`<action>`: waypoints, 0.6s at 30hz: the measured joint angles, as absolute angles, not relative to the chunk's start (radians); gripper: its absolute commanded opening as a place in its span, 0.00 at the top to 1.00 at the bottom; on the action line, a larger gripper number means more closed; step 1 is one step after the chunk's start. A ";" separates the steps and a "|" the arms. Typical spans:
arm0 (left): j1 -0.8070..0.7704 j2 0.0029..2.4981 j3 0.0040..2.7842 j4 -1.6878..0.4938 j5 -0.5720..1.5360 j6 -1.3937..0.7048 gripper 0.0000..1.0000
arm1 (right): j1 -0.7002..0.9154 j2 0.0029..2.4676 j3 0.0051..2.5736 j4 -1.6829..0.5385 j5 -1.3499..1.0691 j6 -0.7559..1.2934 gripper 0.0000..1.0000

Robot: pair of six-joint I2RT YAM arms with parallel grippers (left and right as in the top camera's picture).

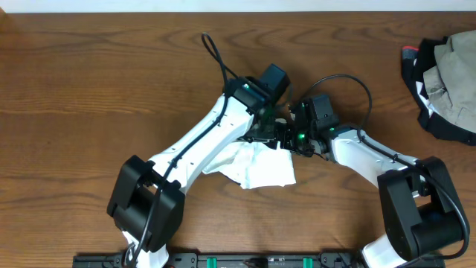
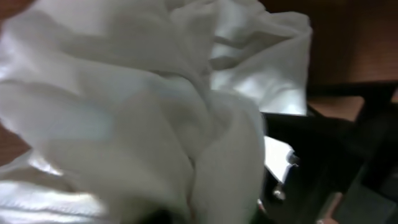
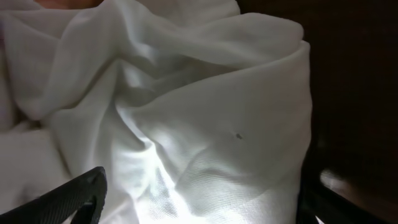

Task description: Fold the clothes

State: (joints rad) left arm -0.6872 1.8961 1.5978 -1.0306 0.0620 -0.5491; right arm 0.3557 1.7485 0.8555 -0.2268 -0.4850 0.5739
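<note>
The white shirt [image 1: 260,170] lies bunched mid-surface [image 1: 89,82], under both arms. The left end effector [image 1: 266,132] is buried in cloth, and I cannot tell its state. The right end effector [image 1: 291,139] stands wide open, with fabric between its jaws. Dark clothes [image 1: 446,82] sit far right.

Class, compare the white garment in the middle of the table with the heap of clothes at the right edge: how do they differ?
The white garment is all white; the heap is dark cloth with khaki on top. The garment lies mid-table; the heap sits at the right edge, cut off by the frame. Both are crumpled cloth on the table.
</note>
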 measured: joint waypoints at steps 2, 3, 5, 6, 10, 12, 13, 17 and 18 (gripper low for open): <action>-0.691 1.896 1.599 -1.029 0.060 -0.546 0.58 | 0.356 1.750 0.859 -0.233 -0.487 0.574 0.06; -0.691 1.896 1.599 -1.029 0.057 -0.552 0.58 | 0.356 1.751 0.862 -0.237 -0.489 0.574 0.06; -0.688 1.896 1.599 -1.036 0.048 -0.549 0.57 | 0.355 1.752 0.863 -0.241 -0.490 0.574 0.06; -0.685 1.896 1.599 -1.042 0.043 -0.550 0.56 | 0.355 1.752 0.864 -0.245 -0.490 0.574 0.06; -0.660 1.896 1.600 -1.076 0.021 -0.543 0.45 | 0.342 1.750 0.879 -0.309 -0.501 0.573 0.05; -0.633 1.896 1.600 -1.093 0.015 -0.541 0.45 | 0.329 1.745 0.887 -0.357 -0.501 0.569 0.04; -0.615 1.896 1.600 -1.102 0.014 -0.540 0.45 | 0.320 1.742 0.892 -0.387 -0.498 0.566 0.04; -0.521 1.896 1.600 -1.143 0.007 -0.531 0.36 | 0.287 1.721 0.909 -0.504 -0.454 0.539 0.01; -0.490 1.896 1.600 -1.159 0.008 -0.527 0.35 | 0.282 1.715 0.912 -0.530 -0.439 0.530 0.01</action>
